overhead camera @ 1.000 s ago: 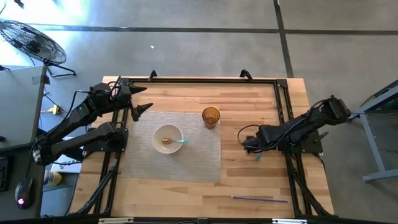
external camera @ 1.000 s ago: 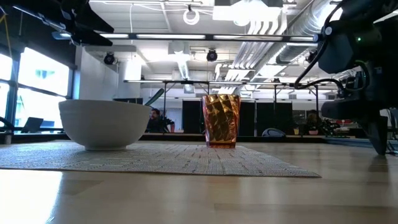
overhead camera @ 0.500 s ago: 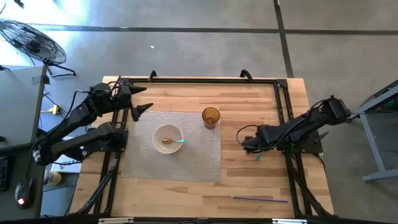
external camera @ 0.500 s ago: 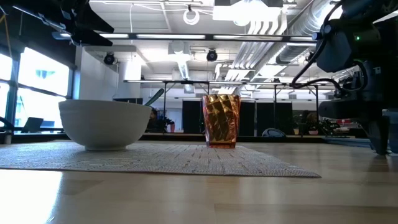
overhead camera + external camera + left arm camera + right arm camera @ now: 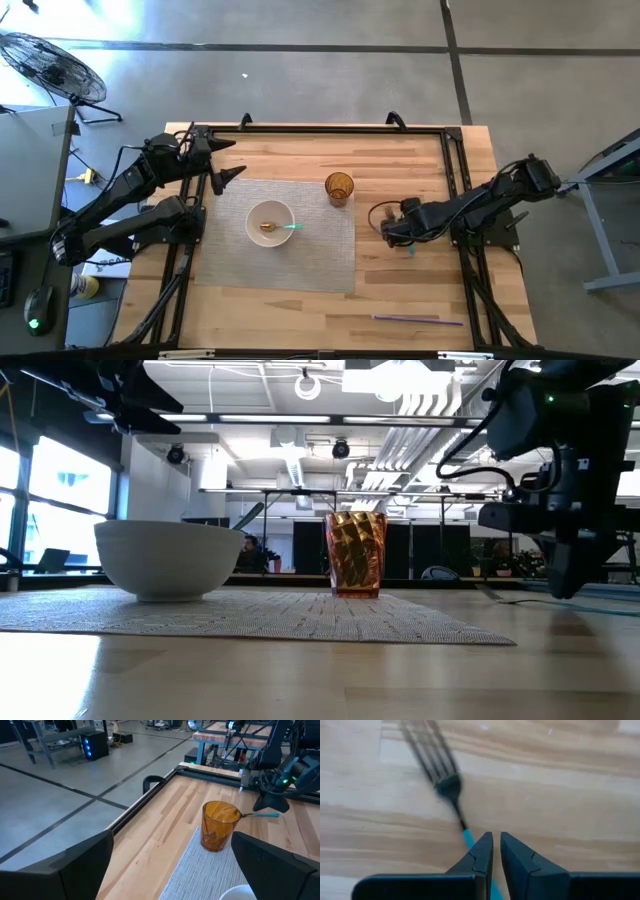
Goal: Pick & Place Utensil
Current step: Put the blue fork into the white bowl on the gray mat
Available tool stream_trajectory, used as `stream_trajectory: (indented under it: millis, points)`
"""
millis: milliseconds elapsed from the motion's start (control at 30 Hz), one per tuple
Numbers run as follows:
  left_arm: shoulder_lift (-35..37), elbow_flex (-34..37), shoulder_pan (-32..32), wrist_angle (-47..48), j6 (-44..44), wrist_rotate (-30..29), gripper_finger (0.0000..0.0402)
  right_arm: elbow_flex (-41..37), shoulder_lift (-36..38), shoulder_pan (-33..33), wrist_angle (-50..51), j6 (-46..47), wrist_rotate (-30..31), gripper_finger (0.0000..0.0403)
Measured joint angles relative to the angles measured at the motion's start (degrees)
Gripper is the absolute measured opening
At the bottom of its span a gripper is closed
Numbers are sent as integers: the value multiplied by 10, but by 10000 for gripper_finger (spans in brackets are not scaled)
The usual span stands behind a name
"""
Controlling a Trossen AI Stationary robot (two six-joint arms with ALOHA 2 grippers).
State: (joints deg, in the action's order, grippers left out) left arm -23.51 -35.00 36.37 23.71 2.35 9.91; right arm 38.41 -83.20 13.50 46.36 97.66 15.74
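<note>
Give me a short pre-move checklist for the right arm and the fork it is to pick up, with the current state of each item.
1. Right gripper shut on the teal-handled dark metal fork: no, fingers nearly together above the handle.
2. Fork clear of the wooden tabletop: cannot tell; the tines are at or close to the wood.
3. Path toward the grey woven placemat: ok, bare wood lies between.
4. Amber faceted glass tumbler upright, apart from the gripper: ok.
5. White ceramic bowl on the placemat, already holding a teal-handled spoon: ok.
6. Left gripper parked at the placemat's far left corner, open: ok.
</note>
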Motion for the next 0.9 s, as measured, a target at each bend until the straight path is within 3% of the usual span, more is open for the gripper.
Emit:
stream_trajectory:
  millis: [233, 533, 900]
  points:
    - [0, 0, 0, 0, 0, 0, 399, 0, 0, 1, -22, -83, 33, 44]
    - [0, 0, 0, 0, -12, 1, 399, 0, -1, 1, -81, -192, 20, 97]
    - [0, 0, 0, 0, -13, 1, 399, 3, -47, 1, -86, -217, 32, 86]
